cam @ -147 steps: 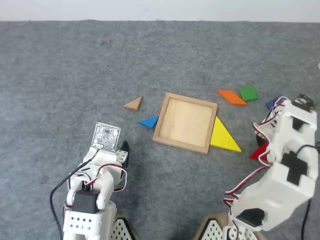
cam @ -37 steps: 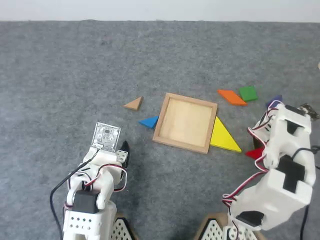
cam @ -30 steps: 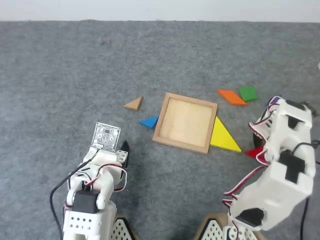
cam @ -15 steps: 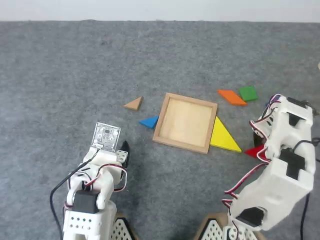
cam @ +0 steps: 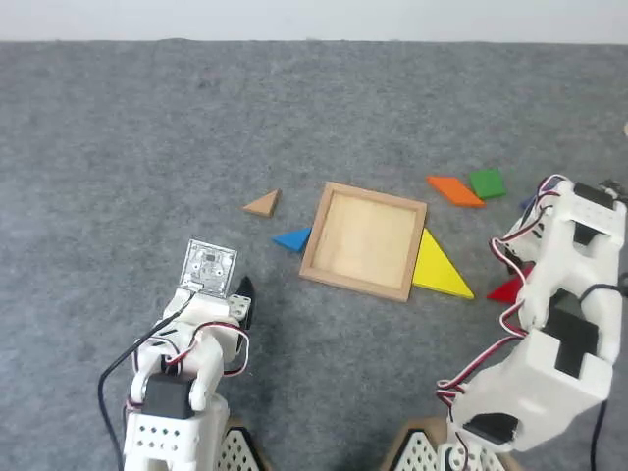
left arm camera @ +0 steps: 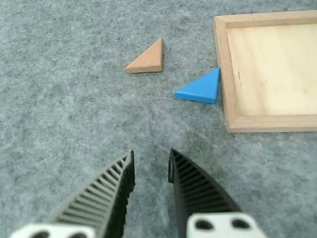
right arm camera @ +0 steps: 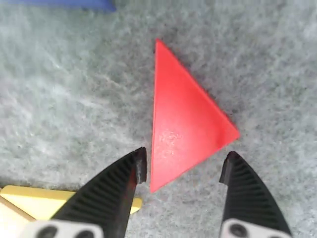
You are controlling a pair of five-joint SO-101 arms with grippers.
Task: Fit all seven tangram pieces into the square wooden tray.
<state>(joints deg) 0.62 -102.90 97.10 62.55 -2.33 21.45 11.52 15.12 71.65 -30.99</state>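
The square tray (cam: 315, 230) lay near the middle of the desk (cam: 147, 128). Its floor was bare, and none of the seven pieces was inside it. The yellow triangle (cam: 439, 267) touched the rim on the right arm's side. The blue triangle (cam: 293, 238) touched the opposite rim, with the brown triangle (cam: 263, 204) just beyond it. The orange parallelogram (cam: 455, 190) and the green square (cam: 487, 183) lay side by side, farther back and apart from the tray.

The step in hand was judged to be the first pick, with the red triangle (right arm camera: 183, 119) as its target. Your right hand (right arm camera: 184, 161) was partly narrowed over that piece, one finger to each side, and was not closed on it. Whether the fingertips touched the desk could not be told.

The next move called for lowering the hand until the fingers bracketed two edges, then closing squarely. The piece looked thin and flat, so a skewed grip could let it slip or tip. The carry to the tray would have to pass the yellow triangle.

Your left hand (left arm camera: 151, 156) held nothing. Its fingers stood a narrow gap apart above bare desk, short of the blue triangle.

In the high view, your right arm covered most of the red triangle. The dark blue piece (right arm camera: 64, 4) was cut off at the edge of the right wrist view, so its shape could not be made out.
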